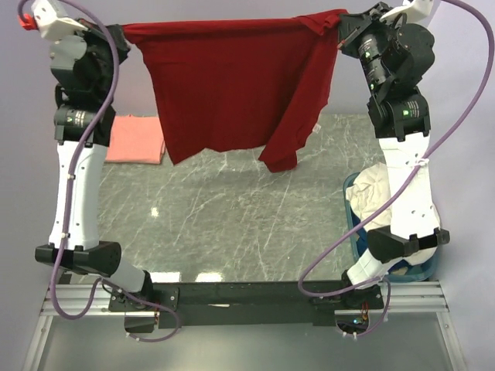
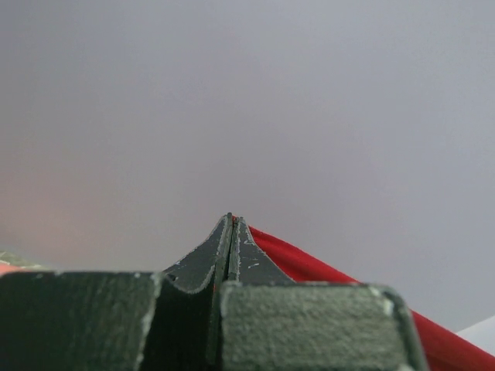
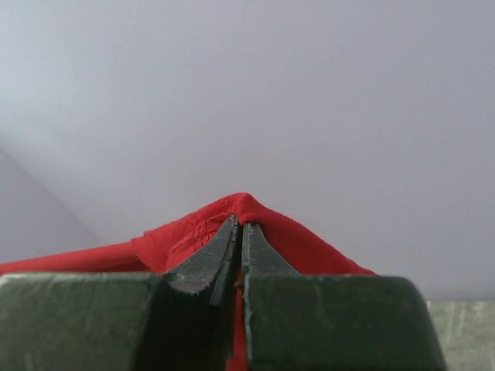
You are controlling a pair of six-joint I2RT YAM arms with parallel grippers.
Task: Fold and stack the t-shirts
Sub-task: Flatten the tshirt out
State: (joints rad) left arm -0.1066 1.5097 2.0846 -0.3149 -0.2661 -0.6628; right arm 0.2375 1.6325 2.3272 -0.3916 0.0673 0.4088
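Observation:
The deep red t-shirt (image 1: pixel 232 85) hangs stretched in the air between my two grippers, high over the far part of the table, its lower edge dangling with one sleeve lower at the right. My left gripper (image 1: pixel 128 35) is shut on its left top corner; the left wrist view shows the shut jaws (image 2: pixel 232 220) with red cloth (image 2: pixel 325 270) running off to the right. My right gripper (image 1: pixel 344 27) is shut on the right top corner; red cloth (image 3: pixel 209 228) bunches over its tips (image 3: pixel 240 224). The salmon-pink t-shirt (image 1: pixel 135 139) lies folded flat at the table's left.
A blue basket (image 1: pixel 352 220) with pale cloth (image 1: pixel 379 185) in it stands at the table's right edge, partly behind my right arm. The marble-patterned table top (image 1: pixel 232 224) lies below the hanging shirt.

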